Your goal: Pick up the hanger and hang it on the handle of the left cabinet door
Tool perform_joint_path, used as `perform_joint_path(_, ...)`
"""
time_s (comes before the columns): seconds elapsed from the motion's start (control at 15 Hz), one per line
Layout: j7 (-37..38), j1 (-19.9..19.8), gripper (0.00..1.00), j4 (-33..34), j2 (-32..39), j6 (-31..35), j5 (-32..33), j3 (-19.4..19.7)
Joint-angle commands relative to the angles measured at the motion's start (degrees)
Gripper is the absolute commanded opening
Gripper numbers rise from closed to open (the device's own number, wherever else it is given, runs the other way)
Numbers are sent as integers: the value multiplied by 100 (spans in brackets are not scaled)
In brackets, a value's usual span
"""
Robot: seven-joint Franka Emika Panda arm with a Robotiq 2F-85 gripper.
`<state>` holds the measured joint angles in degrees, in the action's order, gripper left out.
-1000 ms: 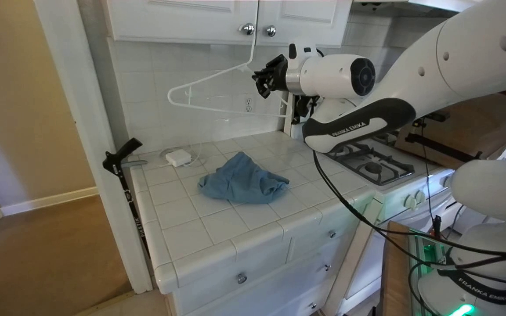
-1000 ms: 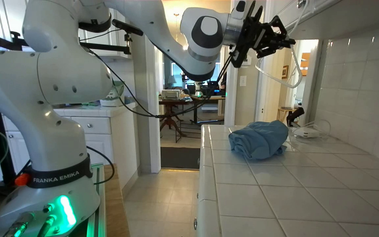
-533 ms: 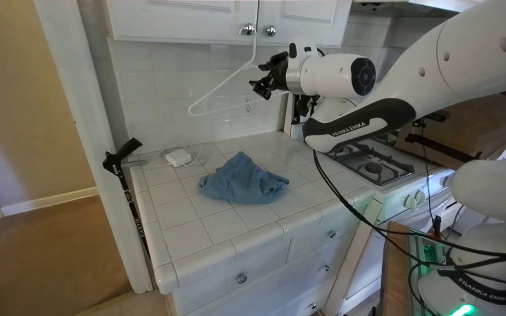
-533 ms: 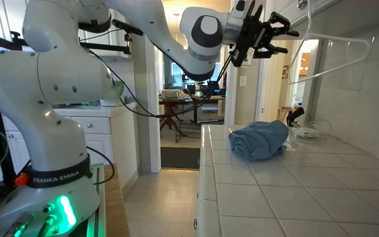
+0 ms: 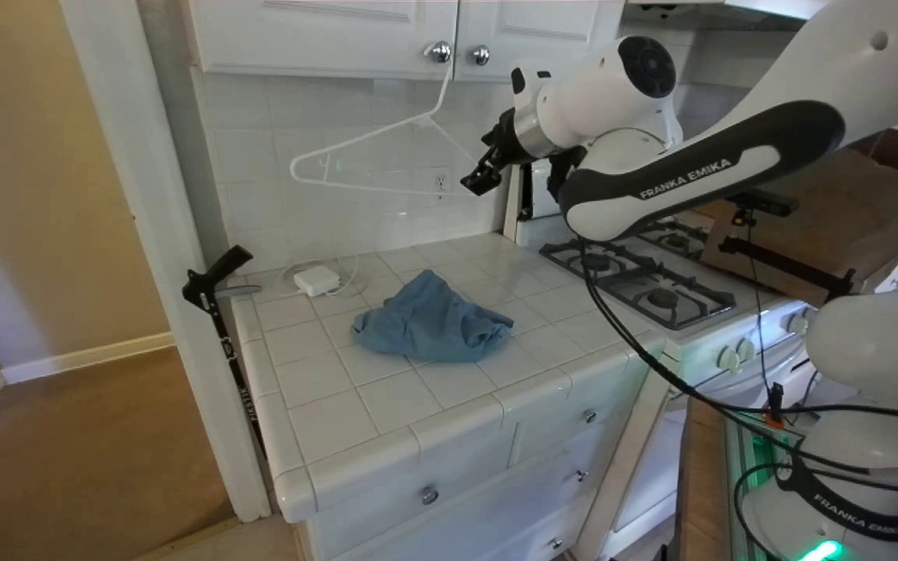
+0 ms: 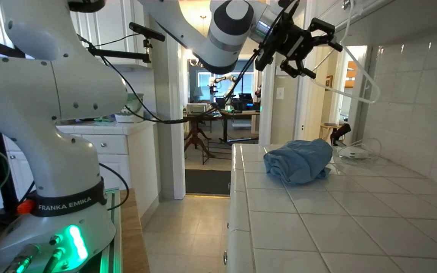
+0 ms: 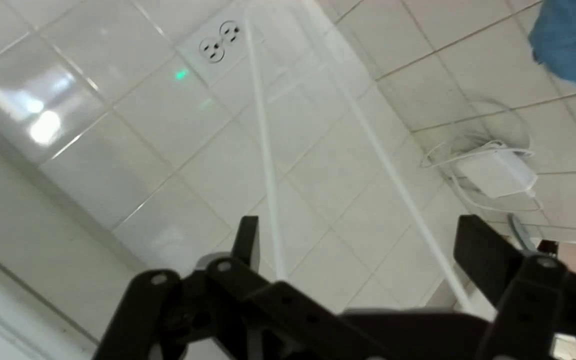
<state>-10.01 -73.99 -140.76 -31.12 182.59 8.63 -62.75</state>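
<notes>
The white hanger [image 5: 427, 118] hangs with its hook over the round knob handle [image 5: 440, 52] of the left cabinet door [image 5: 324, 35], above the counter. It is turned at an angle in an exterior view [image 6: 377, 93]. My gripper [image 5: 480, 164] points downward at the hanger's near end, its jaws wide apart and gripping nothing. In the wrist view, two thin bars of the hanger [image 7: 267, 150] run through the gap seen between the fingertips; their near ends are hidden by the gripper [image 7: 358, 235]. Whether a finger touches the hanger I cannot tell.
A blue cloth [image 5: 433, 319] lies crumpled on the tiled counter [image 5: 402, 397]. Behind it sits a white adapter [image 5: 316, 279] with a cable. A gas stove [image 5: 652, 280] adjoins the counter. A black reacher stick [image 5: 219, 288] leans at the left end.
My gripper has opened and let go of the hanger. The hanger swung towards the wall and part of the way back, staying on the knob. The wrist has tilted downward and the arm drew back.
</notes>
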Motion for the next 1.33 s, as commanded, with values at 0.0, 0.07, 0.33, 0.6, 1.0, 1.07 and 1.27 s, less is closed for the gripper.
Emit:
perform_joint_path(0.0,-280,1527,100,228,889,-1355,314,1373)
perform_joint_path(0.07,-680,1898,100,264,923,-1749,-173,1652)
perform_joint_path(0.33,-1640,3373,100,585,961,-3359,-1450,3002)
perform_joint_path(0.6,-1151,5348,100,989,900,-5156,-1031,5041)
perform_joint_path(1.0,-785,6517,100,1229,856,-5831,-842,6221)
perform_joint_path(1.07,-771,6527,100,1241,855,-5853,-846,6232)
perform_joint_path(1.27,-753,6535,100,1241,857,-5869,-848,6228)
